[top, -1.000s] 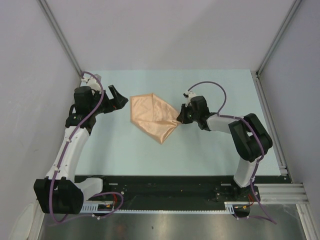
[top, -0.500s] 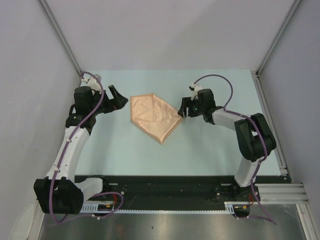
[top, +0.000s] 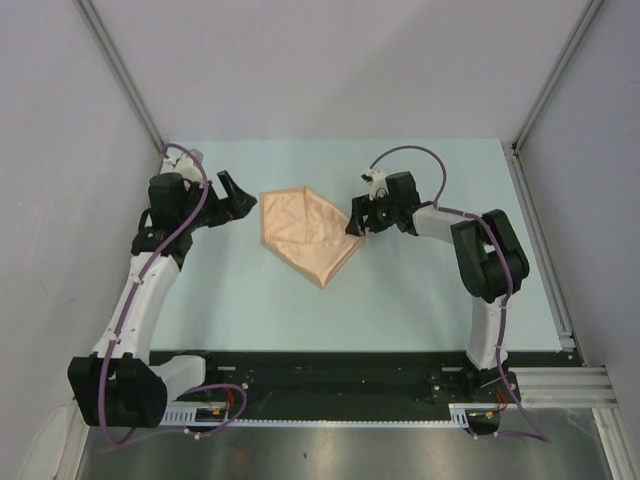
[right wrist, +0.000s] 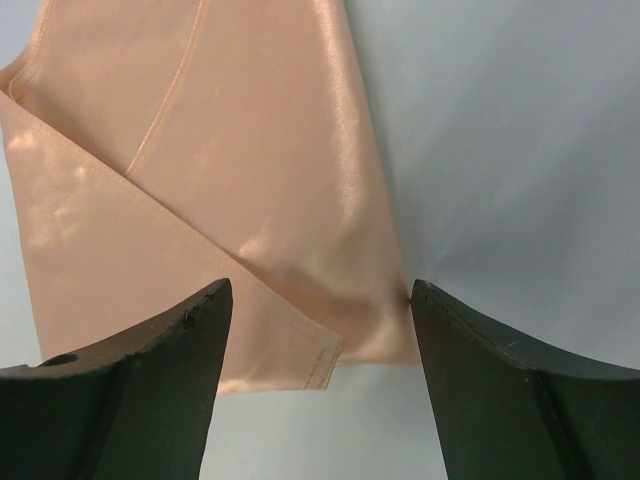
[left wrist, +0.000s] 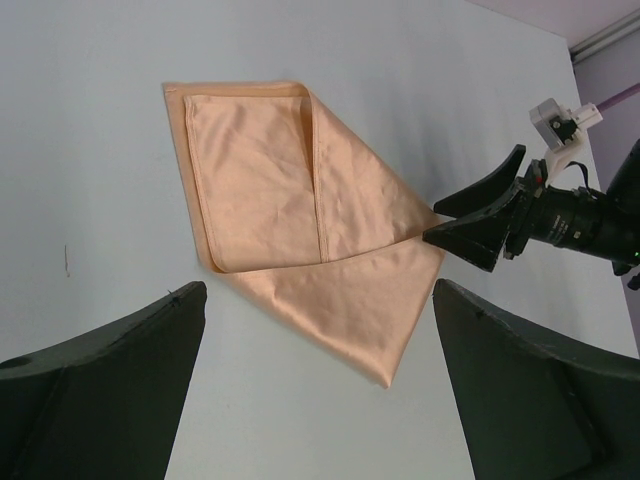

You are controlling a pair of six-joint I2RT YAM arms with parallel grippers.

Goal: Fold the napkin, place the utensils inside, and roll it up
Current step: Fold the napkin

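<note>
The peach-orange napkin (top: 305, 232) lies folded on the table, a flap doubled over its upper left part and a point toward the near side. My right gripper (top: 358, 219) stands open at the cloth's right corner. In the right wrist view the napkin (right wrist: 230, 170) reaches between the spread fingers of that gripper (right wrist: 320, 287), and nothing is pinched. My left gripper (top: 232, 195) is open just left of the cloth, apart from it. In the left wrist view the napkin (left wrist: 300, 210) lies beyond the left gripper (left wrist: 318, 290), with the right gripper (left wrist: 470, 215) at its far corner. The utensils are out of view.
The pale teal table top (top: 420, 300) is boxed in by grey walls at the back and both sides. A metal rail (top: 540, 230) runs along the right edge. Both arm bases sit on the black bar (top: 330, 375) at the near edge.
My right gripper has opened and let go of the napkin's right corner, which now lies flat. That gripper shifted slightly away from the near edge. The left arm has not moved.
</note>
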